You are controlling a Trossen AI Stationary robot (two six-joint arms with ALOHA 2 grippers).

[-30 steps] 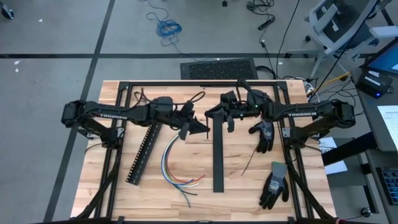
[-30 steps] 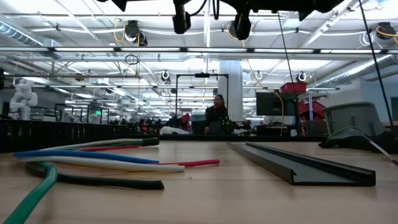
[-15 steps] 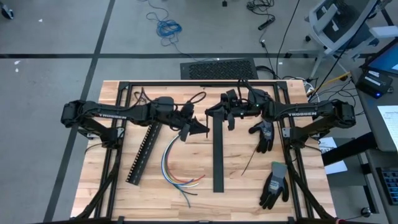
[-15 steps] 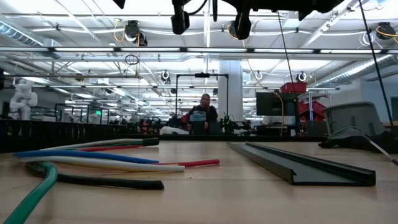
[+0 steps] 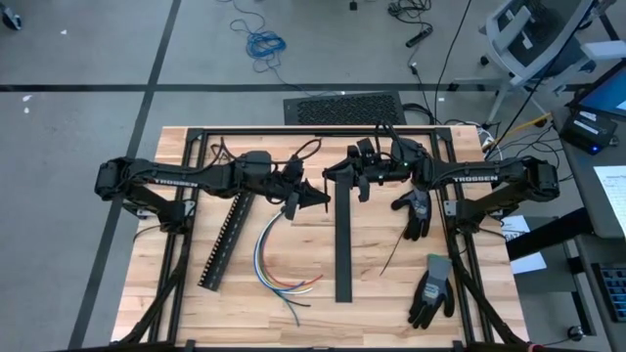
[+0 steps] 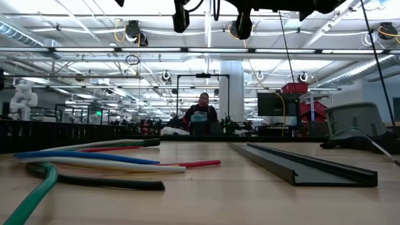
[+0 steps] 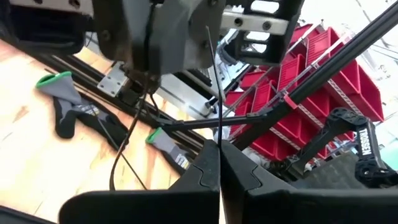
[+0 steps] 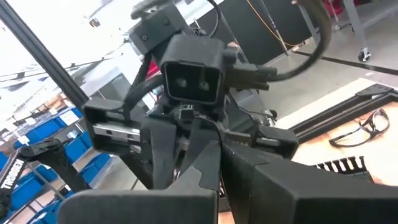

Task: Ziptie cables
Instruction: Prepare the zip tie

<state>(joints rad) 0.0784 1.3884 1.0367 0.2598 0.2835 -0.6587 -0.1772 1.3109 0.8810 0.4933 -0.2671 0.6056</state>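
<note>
The cables (image 5: 277, 262) lie loose on the wooden table in a curved bundle of yellow, green, blue, white and red wires; in the low view the cables (image 6: 94, 157) rest flat at the left. My left gripper (image 5: 323, 199) hovers above the table just beyond their far end, shut on a thin black zip-tie strip (image 7: 217, 93). My right gripper (image 5: 331, 177) faces it closely from the right, fingers shut (image 8: 219, 147). Both stand well above the cables. My left gripper (image 7: 219, 144) pinches the thin black zip-tie strip at its lower end (image 7: 219, 134) between its two fingertips. The strip stands out past the fingers toward the right gripper, lifted clear of the table. My right gripper is shut; I cannot tell whether it touches the strip.
A long black channel (image 5: 342, 244) lies right of the cables, a perforated black strip (image 5: 223, 240) left of them. Another loose zip tie (image 5: 396, 249) and two grey gloves (image 5: 416, 210) (image 5: 430, 288) lie at the right. A person sits far behind the table (image 6: 201, 115).
</note>
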